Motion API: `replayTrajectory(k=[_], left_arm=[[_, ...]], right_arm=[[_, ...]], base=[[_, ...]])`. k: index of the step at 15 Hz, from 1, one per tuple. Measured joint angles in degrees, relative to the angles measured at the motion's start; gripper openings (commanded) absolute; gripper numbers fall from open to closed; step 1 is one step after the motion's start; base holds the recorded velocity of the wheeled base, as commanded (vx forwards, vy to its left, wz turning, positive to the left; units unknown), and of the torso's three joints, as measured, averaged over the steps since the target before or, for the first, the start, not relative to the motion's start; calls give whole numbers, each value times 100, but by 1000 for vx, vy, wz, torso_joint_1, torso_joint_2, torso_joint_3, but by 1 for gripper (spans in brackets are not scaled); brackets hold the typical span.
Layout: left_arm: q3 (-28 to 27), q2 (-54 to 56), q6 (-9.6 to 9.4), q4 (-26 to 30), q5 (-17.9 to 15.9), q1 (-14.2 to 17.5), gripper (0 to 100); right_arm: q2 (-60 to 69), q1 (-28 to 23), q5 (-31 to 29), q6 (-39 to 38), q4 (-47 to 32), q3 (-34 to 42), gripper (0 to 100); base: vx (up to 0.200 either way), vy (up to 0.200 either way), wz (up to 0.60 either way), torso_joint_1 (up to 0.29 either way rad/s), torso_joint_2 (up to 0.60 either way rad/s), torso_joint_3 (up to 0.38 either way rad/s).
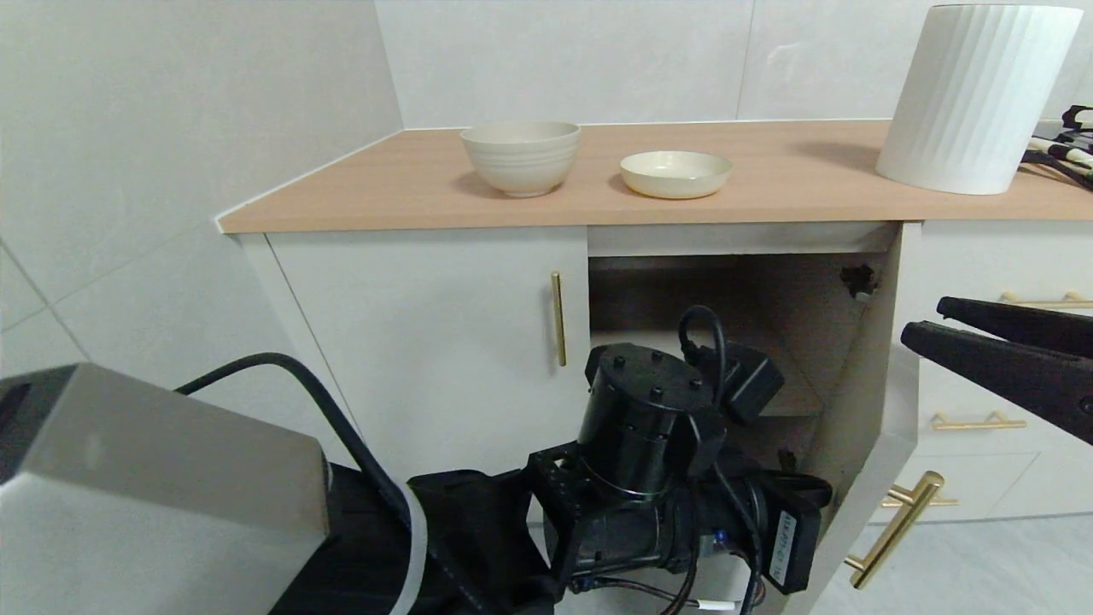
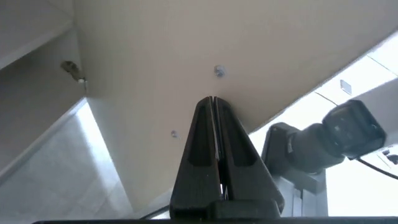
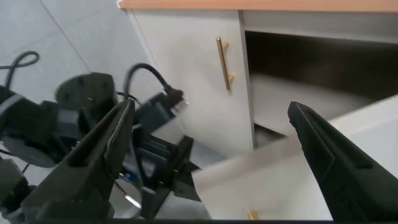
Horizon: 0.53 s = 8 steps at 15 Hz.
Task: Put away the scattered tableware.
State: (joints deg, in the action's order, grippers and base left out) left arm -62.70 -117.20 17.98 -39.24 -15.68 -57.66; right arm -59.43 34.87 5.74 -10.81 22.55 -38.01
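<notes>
A ribbed cream ceramic bowl (image 1: 521,156) and a shallow, smooth dish (image 1: 675,173) sit near each other on the wood-grain countertop (image 1: 768,184). Below is a flat white cabinet (image 1: 427,342) whose right door (image 1: 867,410) hangs open. The left gripper (image 2: 213,101), its slim black fingers pressed together, points at that door's inner face and is perhaps touching it. The right gripper (image 3: 211,143) is spread wide beside the door.

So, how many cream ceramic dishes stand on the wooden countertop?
2. The ribbed cream bowl stands left on the wooden countertop; the shallow cream plate sits apart on its right. Part of the open white cabinet is hidden.
</notes>
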Motion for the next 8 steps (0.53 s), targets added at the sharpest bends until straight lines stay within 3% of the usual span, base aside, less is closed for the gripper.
replayTrajectory(k=[4,6,8], left_arm=[[-378,-221,0,46,24,-479,0],[-560,-278,0,243,73,-1006,0],[-561,-160,5,315,341,-1226,0]], right_arm=[[37,0,5,-27,38,-63,100],[113,11,63,-34,38,-74,100],[161,17,93,-32,35,-74,100]], base=[[0,0,0,0,0,0],[0,0,0,0,0,0],[0,0,0,0,0,0]])
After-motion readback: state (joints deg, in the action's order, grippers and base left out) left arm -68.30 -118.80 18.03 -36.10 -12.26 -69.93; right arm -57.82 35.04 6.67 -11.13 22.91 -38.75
